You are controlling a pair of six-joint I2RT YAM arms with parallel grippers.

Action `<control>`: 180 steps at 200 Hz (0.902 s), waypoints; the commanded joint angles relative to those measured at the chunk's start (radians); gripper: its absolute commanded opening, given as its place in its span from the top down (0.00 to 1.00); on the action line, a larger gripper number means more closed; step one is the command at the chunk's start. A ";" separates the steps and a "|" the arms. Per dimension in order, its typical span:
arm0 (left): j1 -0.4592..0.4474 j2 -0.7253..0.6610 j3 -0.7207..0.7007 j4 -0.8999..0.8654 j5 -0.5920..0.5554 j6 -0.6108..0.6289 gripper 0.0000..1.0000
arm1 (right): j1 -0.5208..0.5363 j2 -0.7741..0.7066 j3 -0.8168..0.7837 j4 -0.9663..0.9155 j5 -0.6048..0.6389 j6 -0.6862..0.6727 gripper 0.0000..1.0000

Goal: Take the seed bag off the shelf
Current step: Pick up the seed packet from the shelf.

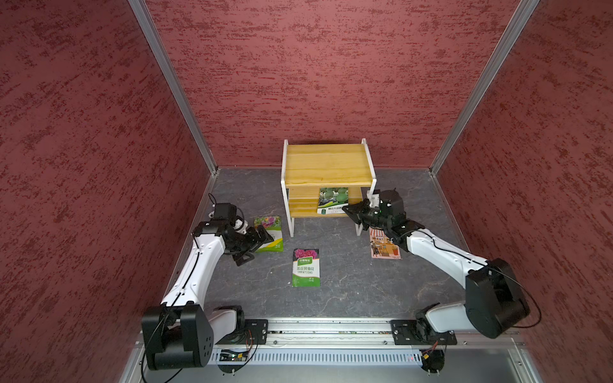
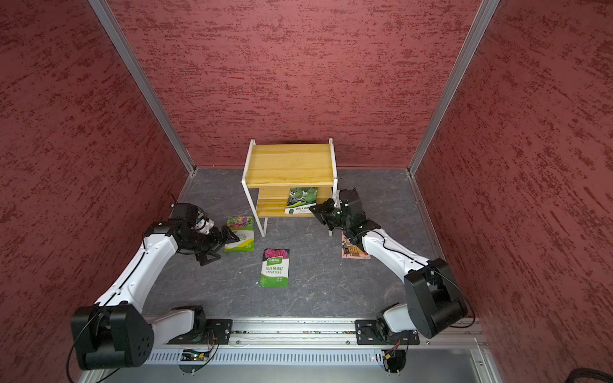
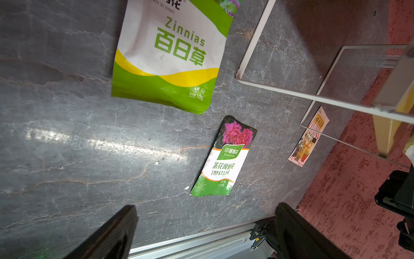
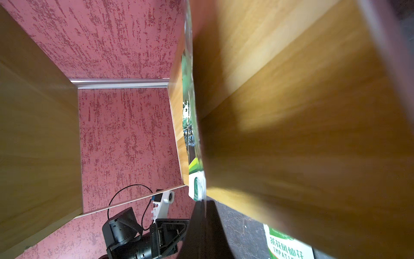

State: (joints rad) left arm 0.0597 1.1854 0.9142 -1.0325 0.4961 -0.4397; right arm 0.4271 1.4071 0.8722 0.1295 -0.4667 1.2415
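Holding seed bag [image 1: 333, 200] (lower board [image 1: 303, 209]): right gripper

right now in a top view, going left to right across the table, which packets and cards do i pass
zinnias bag → impatiens bag → seed bag on the lower board of the shelf → illustrated card
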 commanded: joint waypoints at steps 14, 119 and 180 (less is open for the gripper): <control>-0.001 -0.001 -0.006 0.008 0.003 0.004 0.00 | 0.038 -0.109 -0.002 -0.023 -0.029 -0.048 1.00; -0.001 0.026 -0.010 0.033 0.014 0.013 0.00 | 0.160 -0.467 -0.353 -0.178 0.073 0.016 1.00; -0.002 0.068 0.011 0.043 0.023 0.028 0.00 | 0.161 -0.377 -0.325 -0.120 0.078 0.012 1.00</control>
State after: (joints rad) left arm 0.0597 1.2434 0.9142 -1.0080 0.5045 -0.4328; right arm 0.5819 0.9836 0.5011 -0.0299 -0.4030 1.2533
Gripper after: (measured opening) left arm 0.996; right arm 0.038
